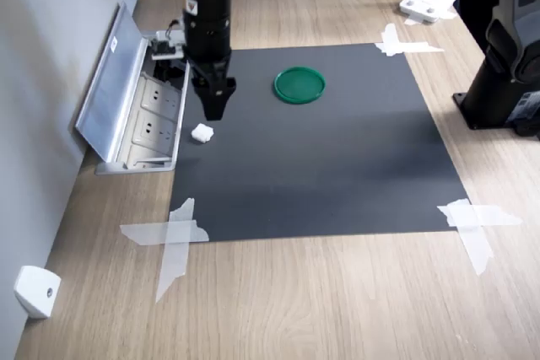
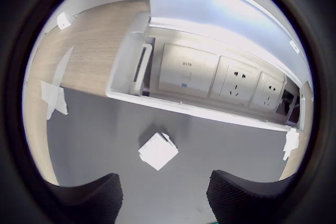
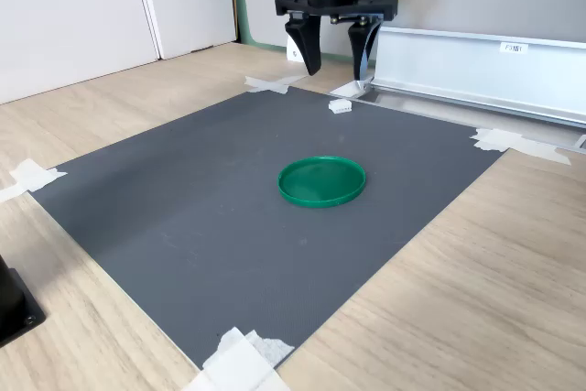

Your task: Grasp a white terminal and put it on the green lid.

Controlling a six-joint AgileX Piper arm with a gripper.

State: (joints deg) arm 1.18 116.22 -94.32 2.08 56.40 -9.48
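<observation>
While the dark mat (image 1: 321, 158) is taped to the wooden tabletop (image 1: 337, 301), the claw (image 3: 333, 50) is held wide open above the white terminal (image 3: 340, 106), well apart from the green lid (image 3: 321, 180).

White terminal (image 1: 202, 132), dark-green lid (image 1: 299, 84), dark grey mat (image 1: 337, 166), black gripper (image 3: 333, 48).

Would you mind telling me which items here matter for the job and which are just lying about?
Part of the job:
white terminal
green lid
gripper, open above the terminal

Just lying about:
open socket box
tape strips at the mat's corners
white wedge
</observation>
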